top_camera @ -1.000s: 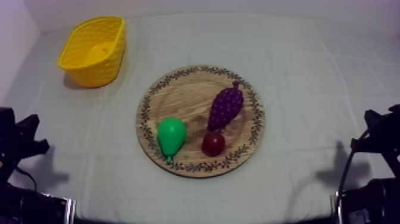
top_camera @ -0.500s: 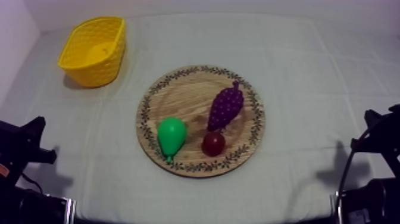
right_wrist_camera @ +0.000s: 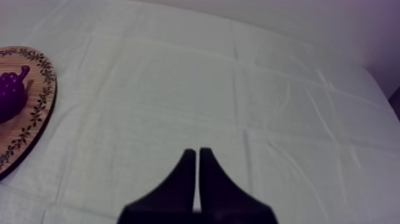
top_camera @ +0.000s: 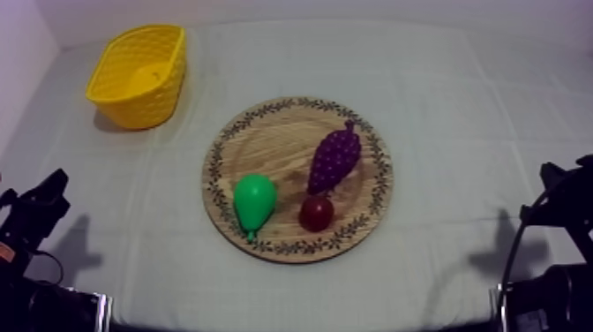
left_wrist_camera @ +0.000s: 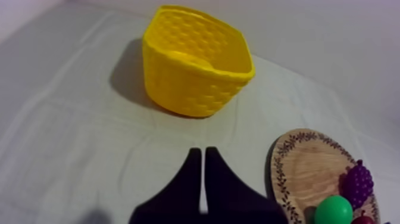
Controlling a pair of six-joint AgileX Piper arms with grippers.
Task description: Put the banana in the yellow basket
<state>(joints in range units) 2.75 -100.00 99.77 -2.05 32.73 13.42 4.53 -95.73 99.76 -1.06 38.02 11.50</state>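
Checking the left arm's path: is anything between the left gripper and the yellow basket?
Nothing visible: bare cloth lies between the left gripper and the yellow basket; the wooden board sits aside.

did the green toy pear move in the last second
No. The green toy pear lies at the same spot by the round wooden board's patterned near-left rim, beside the small red fruit.

Inside the yellow basket, near the bench's far left corner, lies a pale yellow shape too like the wall in colour to identify. In the left wrist view the picture's edge cuts the wooden board, the pear and the small red fruit; in the right wrist view it cuts the bunch of grapes.
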